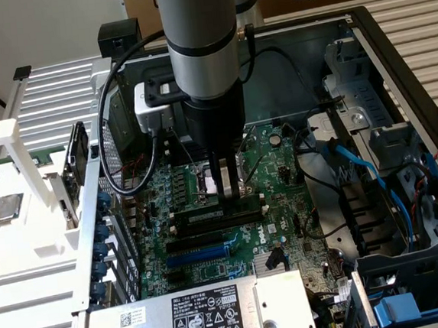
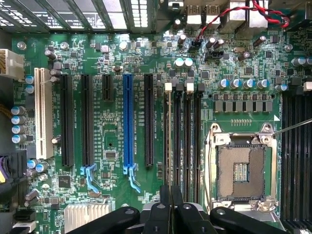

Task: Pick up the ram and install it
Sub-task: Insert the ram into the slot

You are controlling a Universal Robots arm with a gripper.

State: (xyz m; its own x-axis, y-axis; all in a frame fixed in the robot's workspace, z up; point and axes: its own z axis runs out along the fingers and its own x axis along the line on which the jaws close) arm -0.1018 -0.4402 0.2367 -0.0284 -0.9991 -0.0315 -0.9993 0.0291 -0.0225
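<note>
The ram (image 1: pixel 204 216) is a thin green stick lying along the black memory slots (image 2: pixel 187 141) of the motherboard (image 2: pixel 112 136). In the wrist view the ram (image 2: pixel 169 141) shows edge-on, in line with the slot farthest from the processor socket. My gripper (image 1: pixel 228 194) points straight down over it, and its dark fingers (image 2: pixel 161 209) are shut on the stick's top edge. Whether the stick is pushed fully into the slot I cannot tell.
The processor socket (image 2: pixel 241 168) lies bare beside the memory slots. A blue expansion slot (image 2: pixel 128 122) and black ones run parallel on the other side. The case holds a power supply (image 1: pixel 194 316) and blue cables (image 1: pixel 357 167). A silver processor chip (image 1: pixel 4 207) rests on the white rack.
</note>
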